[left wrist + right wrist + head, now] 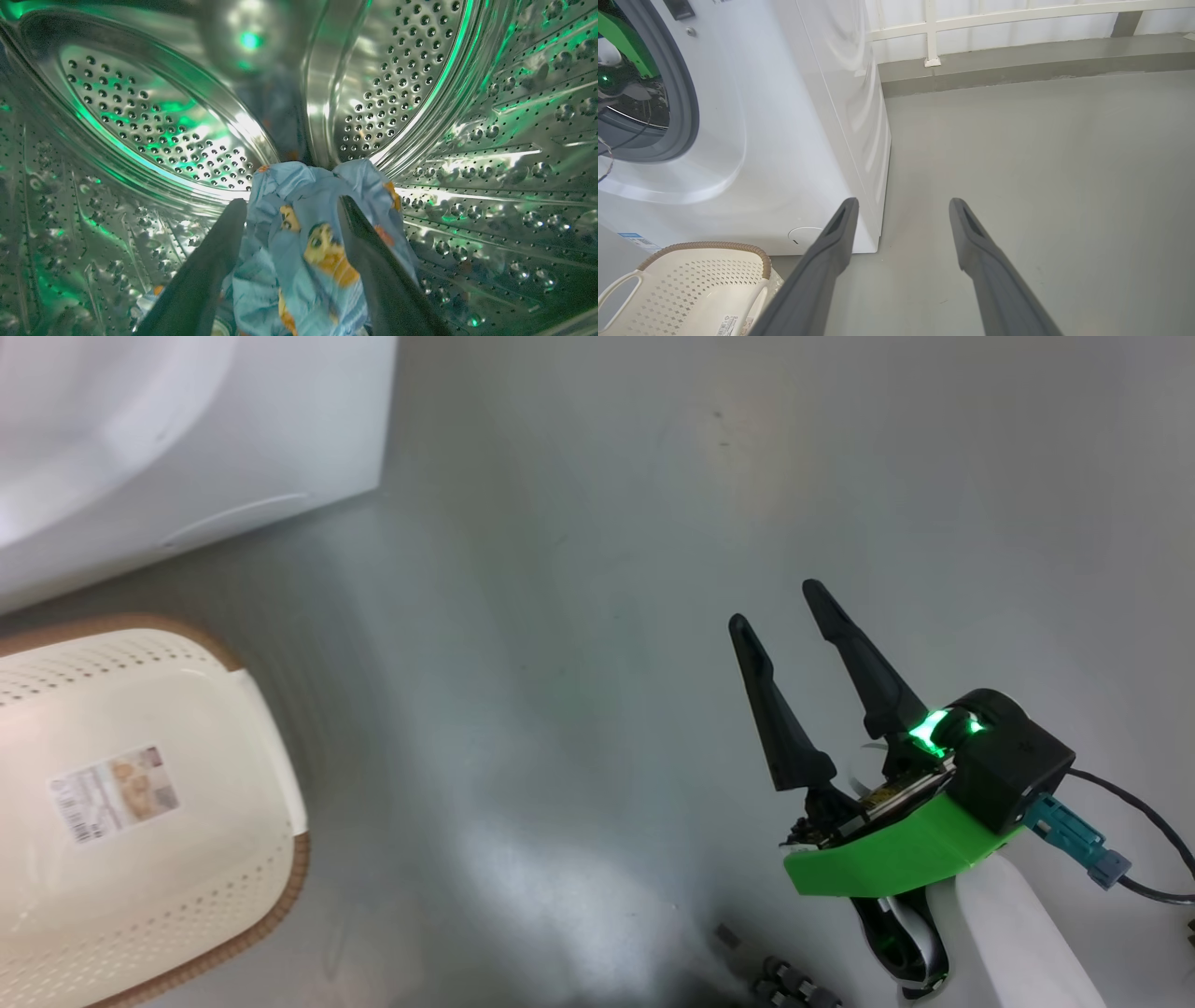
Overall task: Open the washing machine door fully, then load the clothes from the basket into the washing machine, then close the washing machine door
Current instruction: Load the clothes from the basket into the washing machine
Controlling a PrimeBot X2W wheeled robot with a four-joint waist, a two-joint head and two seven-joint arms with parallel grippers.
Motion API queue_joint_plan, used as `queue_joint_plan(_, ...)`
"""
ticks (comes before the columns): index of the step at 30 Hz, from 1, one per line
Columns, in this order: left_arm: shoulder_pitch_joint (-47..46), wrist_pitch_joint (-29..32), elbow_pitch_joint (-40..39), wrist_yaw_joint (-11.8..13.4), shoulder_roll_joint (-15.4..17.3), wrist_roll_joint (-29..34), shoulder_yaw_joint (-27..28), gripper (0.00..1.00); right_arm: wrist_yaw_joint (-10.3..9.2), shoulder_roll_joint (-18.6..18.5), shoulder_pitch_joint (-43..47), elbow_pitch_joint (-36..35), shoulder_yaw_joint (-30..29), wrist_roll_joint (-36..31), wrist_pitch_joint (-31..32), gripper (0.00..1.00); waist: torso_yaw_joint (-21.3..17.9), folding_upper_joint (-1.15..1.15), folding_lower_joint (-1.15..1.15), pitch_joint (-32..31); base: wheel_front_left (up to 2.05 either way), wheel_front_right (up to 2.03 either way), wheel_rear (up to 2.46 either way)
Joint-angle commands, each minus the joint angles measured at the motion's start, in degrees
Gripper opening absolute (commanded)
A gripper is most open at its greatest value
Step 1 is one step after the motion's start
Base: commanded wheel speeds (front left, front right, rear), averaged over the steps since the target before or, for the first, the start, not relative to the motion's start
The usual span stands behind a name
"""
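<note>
Head view, progress first: the basket [280, 784] at lower left of the frame is empty, with only the paper label [114, 795] on its bottom. From that we judge the loading done or all but done. Past it, at upper left, sits a corner of the washing machine [187, 448].

In the right wrist view the grey gasket [689, 107] at the left edge rings an unblocked opening, and the left arm [626, 42] reaches into it. We count the door-opening step as done.

In the left wrist view the clothes [299, 261] lie bunched at lower centre, inside the steel drum [420, 70]. What we judge is left: get the arm out, then close the washing machine door.

Pincers:
- **Left pincer** [290, 200]: inside the drum with its fingers spread wide. The blue fabric sits between them, not pinched as far as we see. We cannot tell whether the cloth brushes the inner faces.
- **Right pincer** [775, 604]: at right of centre, fingers wide apart, holding nothing and touching nothing, above the bare grey floor [560, 616]. Its own camera shows the same spread [902, 201], with the basket [710, 280] at lower left and the machine [794, 140] behind.
</note>
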Motion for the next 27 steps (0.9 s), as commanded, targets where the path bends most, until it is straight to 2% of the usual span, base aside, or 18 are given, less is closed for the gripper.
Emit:
queue_joint_plan(1,2.5,-0.8,-1.8,0.8,1.9,-0.6,0.7,1.00,0.09,-0.1,0.9,-1.1,0.8,-0.6,-0.3,1.00,1.3,0.00,0.00,-1.2,0.00,0.00,0.00)
queue_joint_plan(7,10.0,-4.1,-6.2,2.4,-0.7,-2.1,1.0,1.00,0.09,-0.1,1.8,-1.0,0.2,-1.9,-0.3,1.00,4.4,0.00,0.00,-3.3,0.00,0.00,0.00)
queue_joint_plan(12,18.8,-6.2,-13.4,4.0,-2.9,-3.9,2.1,1.00,0.09,-0.1,2.8,-0.7,-0.2,-3.9,-0.3,1.00,7.5,0.00,0.00,-5.9,0.00,0.00,0.00)
queue_joint_plan(27,53.6,-7.5,-47.4,12.6,-7.4,-5.6,4.0,1.00,0.09,-0.1,7.6,-0.6,-3.4,-7.6,2.0,1.00,13.9,0.00,0.00,-16.1,0.00,0.00,0.00)
